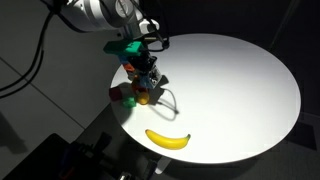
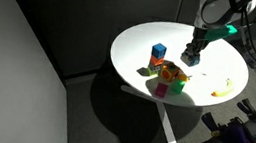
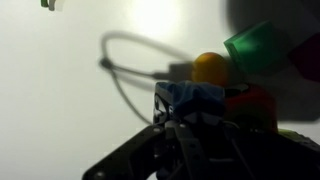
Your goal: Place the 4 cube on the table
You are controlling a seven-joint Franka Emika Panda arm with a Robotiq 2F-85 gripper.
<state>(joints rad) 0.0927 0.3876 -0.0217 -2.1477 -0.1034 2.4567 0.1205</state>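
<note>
In the wrist view the 4 cube (image 3: 167,101), with black edges and a white face bearing a dark mark, sits between the fingers of my gripper (image 3: 186,118). Its top looks bluish in shadow. The gripper appears shut on it. In both exterior views the gripper (image 1: 147,78) (image 2: 188,60) hangs over the round white table (image 1: 230,80) (image 2: 138,38), beside a cluster of coloured blocks; the cube itself shows between the fingers in the first. The cube is lifted clear of the tabletop (image 3: 60,100).
The cluster (image 1: 130,92) (image 2: 171,78) holds an orange ball (image 3: 210,68), a green cube (image 3: 256,45) and red and pink pieces. A plain blue cube (image 2: 158,54) sits on top of a stack there. A banana (image 1: 168,140) (image 2: 221,90) lies near the edge. The looped shadow of the arm's cable lies on the table.
</note>
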